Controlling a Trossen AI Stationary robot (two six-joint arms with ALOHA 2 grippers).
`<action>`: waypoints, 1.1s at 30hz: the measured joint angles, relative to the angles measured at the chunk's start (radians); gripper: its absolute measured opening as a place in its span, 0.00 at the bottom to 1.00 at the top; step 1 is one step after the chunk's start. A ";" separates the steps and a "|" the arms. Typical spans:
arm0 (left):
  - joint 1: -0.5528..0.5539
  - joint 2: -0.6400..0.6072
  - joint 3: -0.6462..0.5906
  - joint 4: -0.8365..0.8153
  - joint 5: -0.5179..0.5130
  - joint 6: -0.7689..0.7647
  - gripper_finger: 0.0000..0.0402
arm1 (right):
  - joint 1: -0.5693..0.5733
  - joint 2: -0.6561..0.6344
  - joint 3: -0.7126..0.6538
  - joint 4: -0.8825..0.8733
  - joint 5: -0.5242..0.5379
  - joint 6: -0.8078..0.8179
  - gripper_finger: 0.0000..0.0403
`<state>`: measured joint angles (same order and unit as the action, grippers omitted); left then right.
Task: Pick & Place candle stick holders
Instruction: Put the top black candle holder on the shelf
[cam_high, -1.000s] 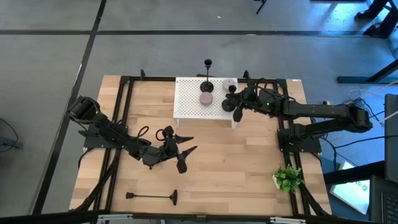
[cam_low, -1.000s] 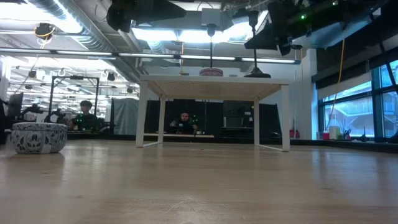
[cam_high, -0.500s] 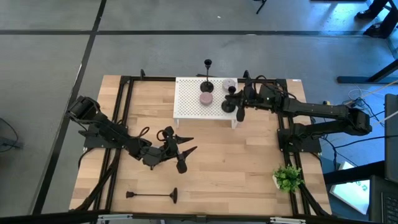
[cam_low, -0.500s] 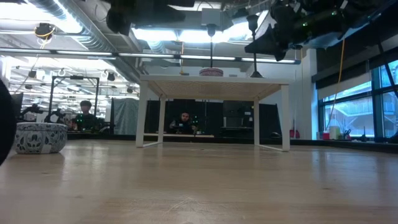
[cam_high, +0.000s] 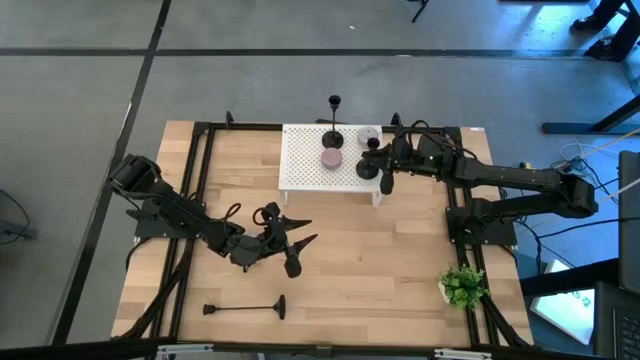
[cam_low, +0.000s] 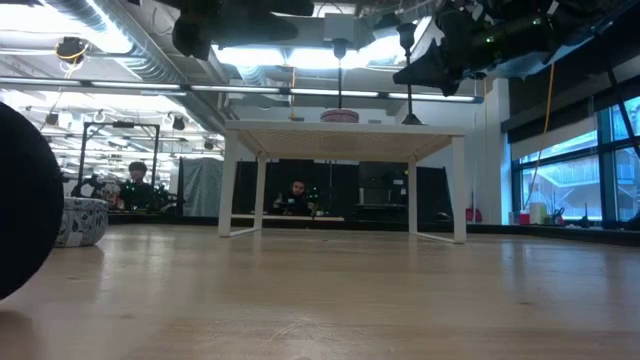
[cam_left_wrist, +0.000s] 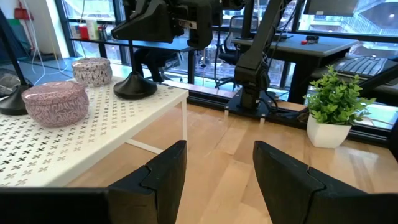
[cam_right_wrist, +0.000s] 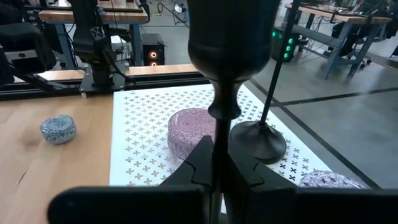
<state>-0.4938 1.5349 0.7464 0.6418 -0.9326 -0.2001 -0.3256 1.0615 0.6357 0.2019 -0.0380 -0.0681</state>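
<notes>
My right gripper (cam_right_wrist: 216, 163) is clamped on the thin stem of a slim black metal candle stick holder (cam_right_wrist: 231, 56), upright over the white perforated metal stand (cam_high: 305, 165); its base is visible below my fingers. A second black holder (cam_high: 333, 125) stands on the stand beside a pink round tin (cam_high: 331, 158). My left gripper (cam_high: 290, 243) hangs empty, fingers apart, over the wooden table (cam_high: 400, 270). A third holder (cam_high: 245, 307) lies flat near the table's front edge.

Bright, even overhead lighting; ceiling glare and blurred foreground low down.
</notes>
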 joint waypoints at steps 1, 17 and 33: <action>0.000 0.000 0.000 0.000 0.000 0.000 0.45 | 0.000 0.000 0.000 0.000 0.000 0.000 0.03; 0.000 0.000 0.000 0.000 0.007 0.000 0.45 | -0.001 0.053 0.000 0.078 -0.026 0.002 0.03; 0.000 0.000 0.000 -0.011 0.010 0.000 0.45 | -0.009 0.089 0.000 0.116 -0.003 0.003 0.03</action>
<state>-0.4938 1.5352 0.7464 0.6312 -0.9226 -0.2001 -0.3344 1.1507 0.6361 0.3183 -0.0408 -0.0652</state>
